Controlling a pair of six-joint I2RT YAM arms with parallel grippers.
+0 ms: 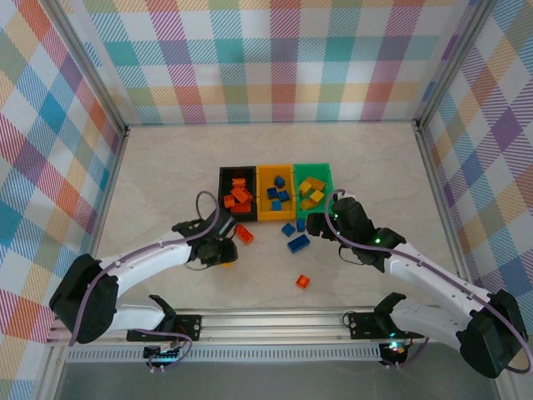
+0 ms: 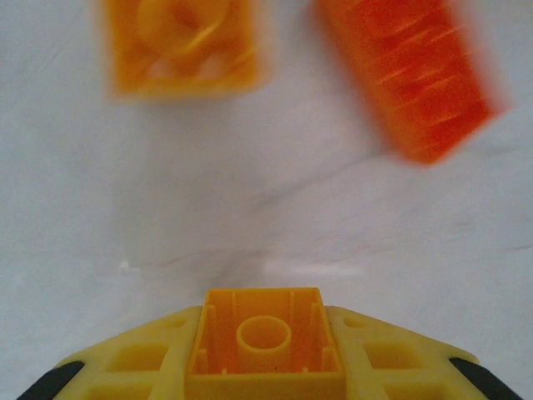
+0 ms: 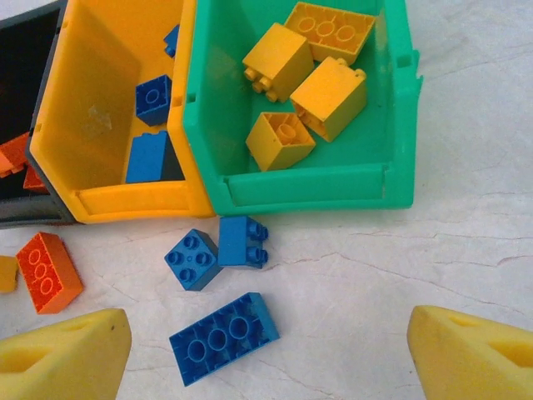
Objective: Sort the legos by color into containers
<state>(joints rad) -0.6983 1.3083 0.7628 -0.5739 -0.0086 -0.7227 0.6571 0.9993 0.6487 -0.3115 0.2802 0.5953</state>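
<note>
Our left gripper (image 1: 218,248) pinches a yellow brick (image 2: 265,343), its hollow underside facing the wrist camera. It hangs low over the table, short of another yellow brick (image 2: 185,46) and an orange-red brick (image 2: 408,75). The green bin (image 3: 308,187), where the yellows lie, stands at the right end of the row, past the black bin (image 1: 221,190) and the yellow-orange bin (image 3: 92,108). So we judge that this carry runs rightward, into the side where the right arm works.

Our right gripper (image 3: 268,350) is spread and holds nothing. It hangs over a long blue brick (image 3: 223,337) on the table, near the front of the bins. That brick's long axis slants almost along the line between the fingers. We judge that a wrist turn is needed to close across its narrow width.
</note>
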